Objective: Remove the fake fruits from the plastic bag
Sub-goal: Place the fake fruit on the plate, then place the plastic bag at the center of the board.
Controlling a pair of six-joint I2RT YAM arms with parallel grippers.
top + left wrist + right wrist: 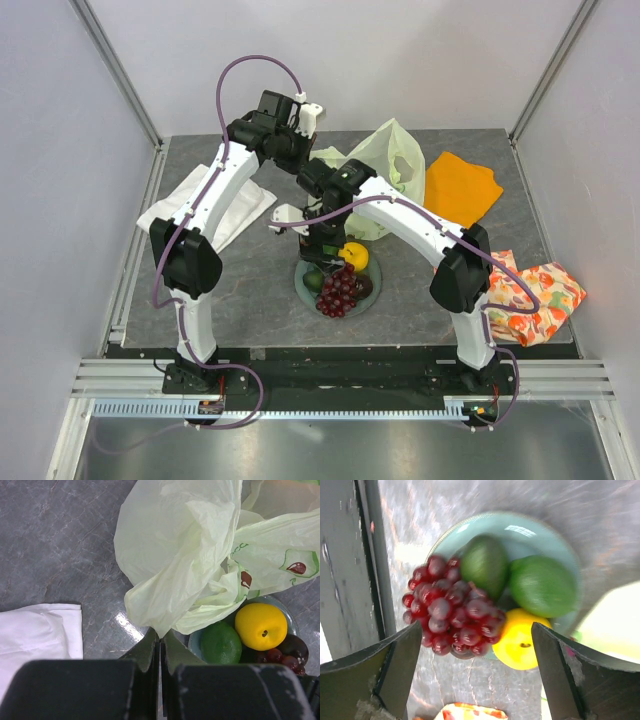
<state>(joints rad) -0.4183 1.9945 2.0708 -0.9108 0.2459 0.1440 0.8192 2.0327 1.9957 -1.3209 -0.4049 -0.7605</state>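
Note:
The pale yellow-green plastic bag [185,555] lies crumpled behind the plate [385,160]. My left gripper [161,634] is shut on a lower corner of it and holds it up. On the grey-green plate [520,526] lie two green fruits [485,570] [542,585], a yellow citrus [520,639], a dark-red grape bunch [451,611] and a maroon fruit [295,647]. My right gripper [476,630] is open and empty, hovering just above the plate [325,240]. No fruit shows through the bag.
A white folded cloth [200,205] lies at the left. A plain orange cloth [462,185] lies at the back right. A fruit-print cloth [530,295] lies at the right front. Both arms reach in above the table's middle.

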